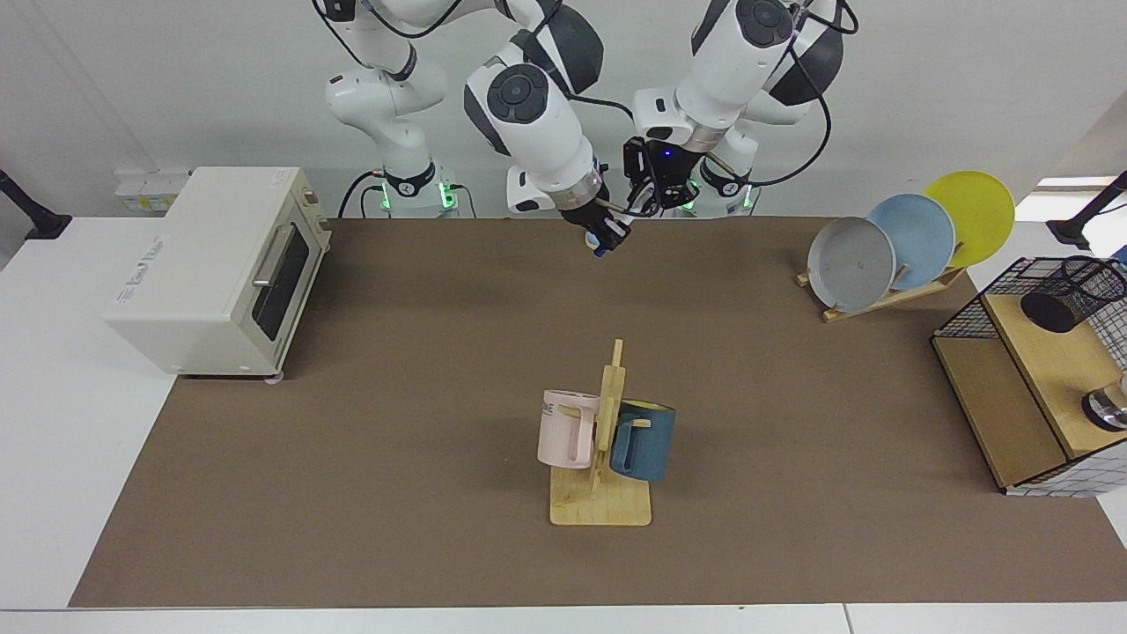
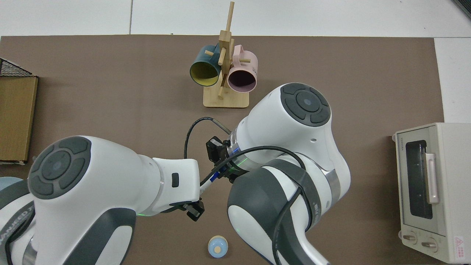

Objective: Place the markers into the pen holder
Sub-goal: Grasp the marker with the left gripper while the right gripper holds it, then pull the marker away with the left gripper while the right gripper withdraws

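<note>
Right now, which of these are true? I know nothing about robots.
1. The white marker with a dark blue cap sits in the black wire-mesh pen holder. False: the right gripper holds it above the table's far edge, beside the left gripper.
2. A pink mug and a dark blue mug hang on the wooden stand. True.
3. The cream toaster oven has its door open. False: shut.
4. Three plates stand in the wooden rack. True.
</note>
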